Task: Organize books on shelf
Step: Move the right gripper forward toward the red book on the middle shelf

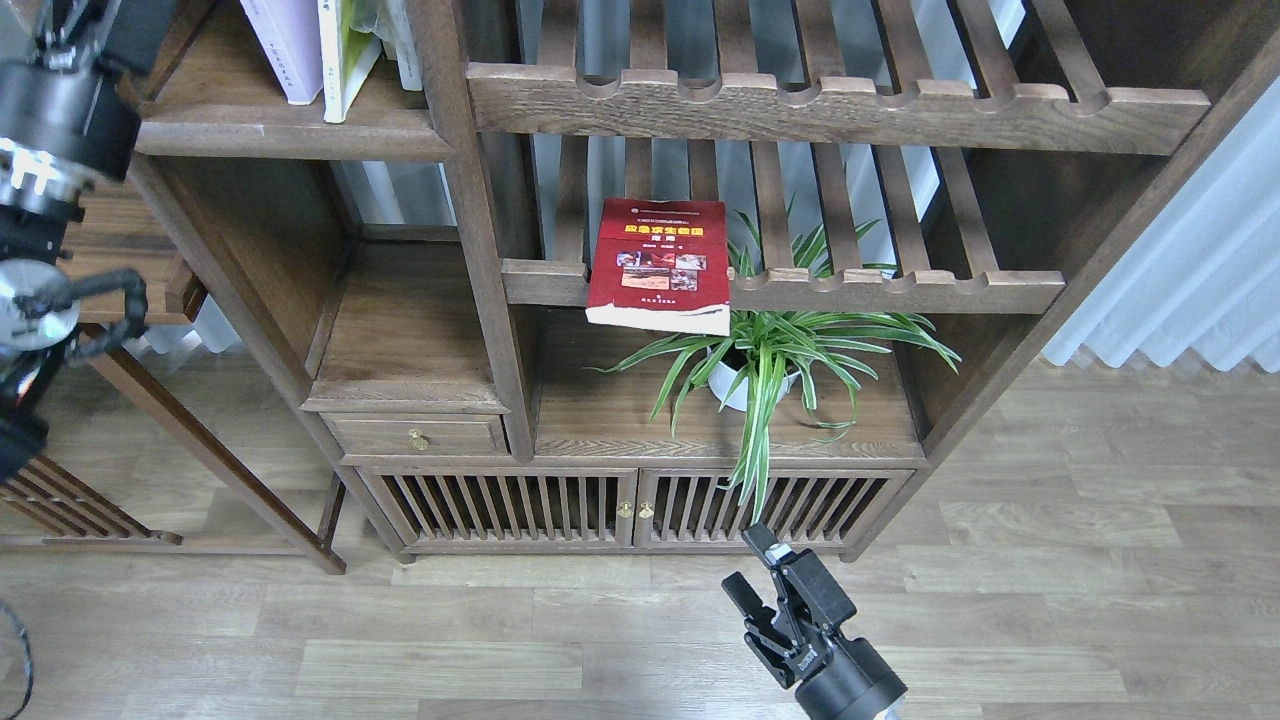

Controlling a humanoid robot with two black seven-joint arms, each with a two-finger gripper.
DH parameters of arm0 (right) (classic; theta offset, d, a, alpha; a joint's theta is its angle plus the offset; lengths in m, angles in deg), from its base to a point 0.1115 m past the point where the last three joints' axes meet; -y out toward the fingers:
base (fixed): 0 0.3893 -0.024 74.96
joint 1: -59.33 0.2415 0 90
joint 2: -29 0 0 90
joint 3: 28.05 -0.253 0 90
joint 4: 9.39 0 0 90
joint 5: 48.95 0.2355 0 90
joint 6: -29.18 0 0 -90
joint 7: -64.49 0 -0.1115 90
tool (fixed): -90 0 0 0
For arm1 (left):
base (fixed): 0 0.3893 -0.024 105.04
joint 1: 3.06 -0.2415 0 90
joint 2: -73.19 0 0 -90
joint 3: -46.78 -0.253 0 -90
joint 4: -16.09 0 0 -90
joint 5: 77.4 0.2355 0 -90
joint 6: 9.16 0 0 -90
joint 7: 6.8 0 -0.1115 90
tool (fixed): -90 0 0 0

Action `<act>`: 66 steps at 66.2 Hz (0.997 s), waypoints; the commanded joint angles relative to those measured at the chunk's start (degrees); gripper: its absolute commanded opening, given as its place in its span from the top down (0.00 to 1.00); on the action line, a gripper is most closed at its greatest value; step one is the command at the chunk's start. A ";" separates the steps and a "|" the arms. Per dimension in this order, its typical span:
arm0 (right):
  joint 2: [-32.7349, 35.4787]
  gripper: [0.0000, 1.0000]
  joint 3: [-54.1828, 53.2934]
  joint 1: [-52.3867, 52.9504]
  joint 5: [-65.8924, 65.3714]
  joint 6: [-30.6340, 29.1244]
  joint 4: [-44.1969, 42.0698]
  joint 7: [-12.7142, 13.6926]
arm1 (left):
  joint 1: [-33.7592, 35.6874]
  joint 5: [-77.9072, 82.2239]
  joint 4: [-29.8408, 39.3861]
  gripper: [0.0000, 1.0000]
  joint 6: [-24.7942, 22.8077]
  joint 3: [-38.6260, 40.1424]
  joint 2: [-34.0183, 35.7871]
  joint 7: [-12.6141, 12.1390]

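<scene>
A dark red book (655,265) with a yellow title lies flat on a slatted rack, its front end hanging over the notched rail. A whitish-lavender book (285,45) and a yellow-green and white book (345,55) stand side by side on the solid dark-brown shelf (290,132) at the upper left. My right gripper (752,567) is low over the floor in front of the cabinet, open and empty. My left arm runs up the left edge. Its gripper end (120,30) is dark and cut off by the top edge, left of the shelf.
A potted spider plant (770,365) stands under the rack, right of and below the red book. An upper slatted rack (830,105) spans the top. A drawer (418,435) and slatted cabinet doors (630,508) are below. A white curtain (1200,260) hangs at the right.
</scene>
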 commanded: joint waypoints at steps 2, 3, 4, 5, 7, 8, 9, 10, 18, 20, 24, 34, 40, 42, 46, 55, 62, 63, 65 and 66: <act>0.35 0.00 -2.44 1.13 0.10 0.00 2.74 -0.13 | -6.71 0.24 2.12 0.01 0.00 -0.26 -0.98 0.00; 0.35 0.00 -2.44 1.22 0.10 0.00 3.09 -0.13 | -7.32 0.24 2.30 0.01 0.00 -0.26 -1.15 0.00; 0.35 0.00 -2.44 1.22 0.10 0.00 3.27 -0.13 | -7.76 0.24 2.39 0.01 0.00 -0.26 -1.15 0.00; 0.35 0.00 -2.35 1.39 0.10 0.00 3.45 -0.13 | -8.20 0.24 2.47 0.01 0.00 -0.26 -1.24 -0.05; 0.26 0.00 -2.26 1.57 0.10 0.00 3.54 -0.13 | -8.56 0.24 2.48 0.01 0.00 -0.26 -1.24 -0.23; 0.26 0.00 -2.00 1.92 0.02 0.00 3.54 -0.13 | -9.25 0.24 2.48 0.01 0.00 -0.26 -1.24 -0.58; 0.26 0.00 -1.91 2.01 -0.07 0.00 3.54 -0.13 | -9.52 0.15 2.48 0.01 0.00 -0.26 -1.24 -0.76; 0.26 0.00 -1.74 2.27 -0.07 0.00 3.54 -0.13 | -10.05 0.24 2.48 0.01 0.00 -0.26 -1.24 -0.93; -0.09 0.00 -1.38 4.55 -0.34 0.00 3.80 -0.13 | -13.21 0.24 2.39 0.01 0.00 -0.17 -1.16 -1.81; -0.18 0.00 -1.38 5.08 -0.34 0.00 3.98 -0.13 | -13.92 0.24 2.30 0.01 0.00 -0.17 -1.24 -1.90; -1.23 0.00 -1.21 6.84 -0.34 0.00 4.50 -0.21 | -16.64 0.41 2.21 0.01 0.00 -0.35 -1.15 -1.99; -3.69 0.00 0.99 11.15 -0.34 0.00 4.68 -1.36 | -23.76 0.50 1.16 0.00 0.00 0.09 -1.16 -3.04; -3.69 0.00 5.02 13.52 -0.78 3.03 4.59 -1.88 | -25.52 0.50 -1.65 0.00 0.00 0.35 -0.80 -3.04; -3.69 0.00 6.52 14.05 -1.04 4.52 4.50 -2.32 | -25.87 0.50 -2.79 0.00 0.00 0.61 -0.72 -3.04; -3.69 0.00 8.55 15.37 -1.92 8.48 2.75 -3.82 | -27.28 0.50 -4.64 0.00 0.00 2.20 -0.63 -2.96; -3.69 0.00 10.57 18.88 -2.62 10.77 -2.61 -6.63 | -29.47 0.24 -5.52 0.00 0.00 5.45 -0.63 -2.96; -3.69 0.00 10.74 22.04 -2.62 11.03 -5.95 -7.68 | -30.09 -0.20 -6.66 0.00 0.00 6.51 -0.63 -2.96; -3.69 0.00 10.75 22.31 -2.62 11.04 -6.30 -7.69 | -30.09 -0.20 -6.84 0.00 0.00 6.59 -0.63 -2.96; -3.69 0.00 10.75 23.45 -2.62 11.21 -7.27 -7.86 | -30.09 -0.20 -7.54 0.00 0.00 6.68 -0.71 -2.96; -3.69 0.00 10.83 24.33 -2.62 11.21 -8.06 -8.03 | -30.09 -0.20 -8.07 0.00 0.00 6.77 -0.80 -2.87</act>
